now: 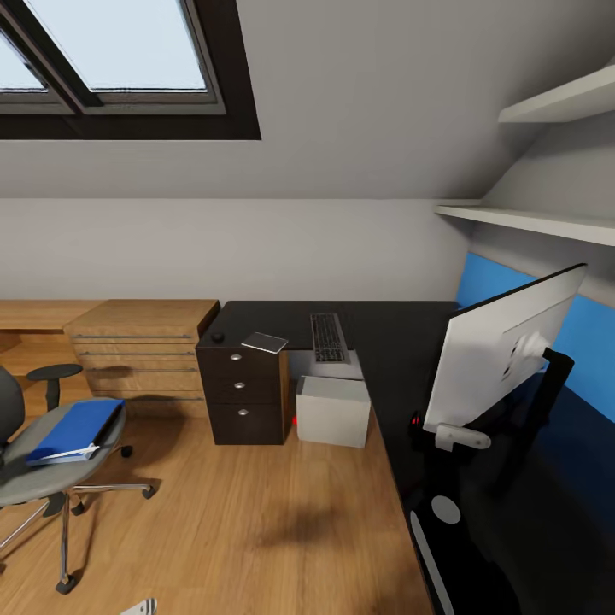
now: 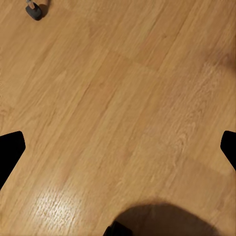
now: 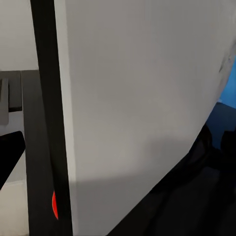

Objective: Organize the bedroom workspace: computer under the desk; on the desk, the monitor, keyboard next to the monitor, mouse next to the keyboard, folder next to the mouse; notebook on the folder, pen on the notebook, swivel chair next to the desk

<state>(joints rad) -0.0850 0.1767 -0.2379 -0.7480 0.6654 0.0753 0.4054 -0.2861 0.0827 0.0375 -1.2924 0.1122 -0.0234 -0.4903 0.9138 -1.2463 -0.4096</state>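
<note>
The head camera looks down across the room, the surface point(image 1: 401, 342) at right. The left wrist camera faces the floor point(image 2: 118, 98) closely. The right wrist camera sits very near the monitor point(image 3: 142, 98), shared with the head view point(image 1: 504, 342)

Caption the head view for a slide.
Attic bedroom: monitor and keyboard on the black desk, blue folder on the swivel chair.

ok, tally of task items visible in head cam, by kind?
monitor: 1
keyboard: 1
computer: 1
mouse: 1
notebook: 1
folder: 1
pen: 1
swivel chair: 1
Total: 8
</note>
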